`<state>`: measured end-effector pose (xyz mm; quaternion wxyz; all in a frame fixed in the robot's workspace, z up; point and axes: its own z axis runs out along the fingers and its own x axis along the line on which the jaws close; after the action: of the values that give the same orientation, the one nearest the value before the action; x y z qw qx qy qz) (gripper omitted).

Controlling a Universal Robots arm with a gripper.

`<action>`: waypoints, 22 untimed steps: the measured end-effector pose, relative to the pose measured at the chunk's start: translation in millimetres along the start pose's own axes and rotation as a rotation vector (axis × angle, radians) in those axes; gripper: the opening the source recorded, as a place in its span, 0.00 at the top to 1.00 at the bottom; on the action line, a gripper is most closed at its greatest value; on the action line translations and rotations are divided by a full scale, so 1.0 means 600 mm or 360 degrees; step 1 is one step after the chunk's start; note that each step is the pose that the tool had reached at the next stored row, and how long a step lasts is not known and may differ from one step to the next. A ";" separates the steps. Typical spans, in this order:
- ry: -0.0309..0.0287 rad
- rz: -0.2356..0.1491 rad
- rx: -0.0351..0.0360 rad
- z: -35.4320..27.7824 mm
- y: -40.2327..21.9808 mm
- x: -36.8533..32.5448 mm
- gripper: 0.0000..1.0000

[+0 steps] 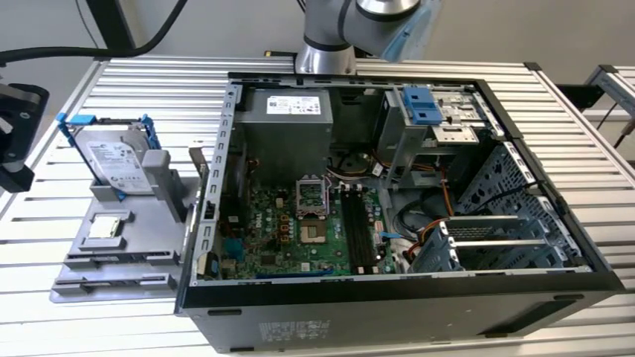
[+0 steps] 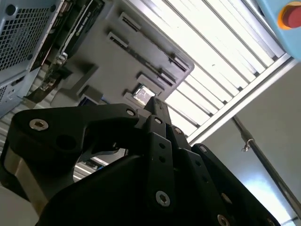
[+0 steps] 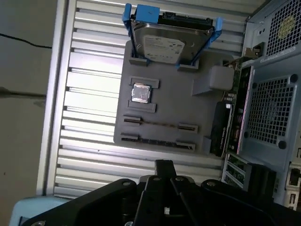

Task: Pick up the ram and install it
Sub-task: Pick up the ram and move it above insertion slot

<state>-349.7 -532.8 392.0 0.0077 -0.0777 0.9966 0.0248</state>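
Gripper point(image 3: 164, 165) closed on nothing, hanging just off the holder point(image 3: 169, 106), past the holder's edge farthest from the drive point(image 3: 171, 44). Ram point(image 3: 157, 141) standing on edge in the holder's outermost slot, right along that near edge. Seen as a thin dark strip between two end clips. Apart from the jaws, untouched, though nearest to them of everything on the holder. Chip point(image 3: 140, 92) lying flat mid-holder, between ram and drive.
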 end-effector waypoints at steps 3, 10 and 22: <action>0.00045 -0.0086 -0.0001 0.000 0.000 0.000 1.00; 0.00136 -0.0275 -0.0004 0.000 0.000 0.000 1.00; 0.00245 -0.0489 -0.0005 0.000 0.000 0.000 1.00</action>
<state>-349.9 -532.8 392.1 0.0037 -0.2294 0.9730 0.0244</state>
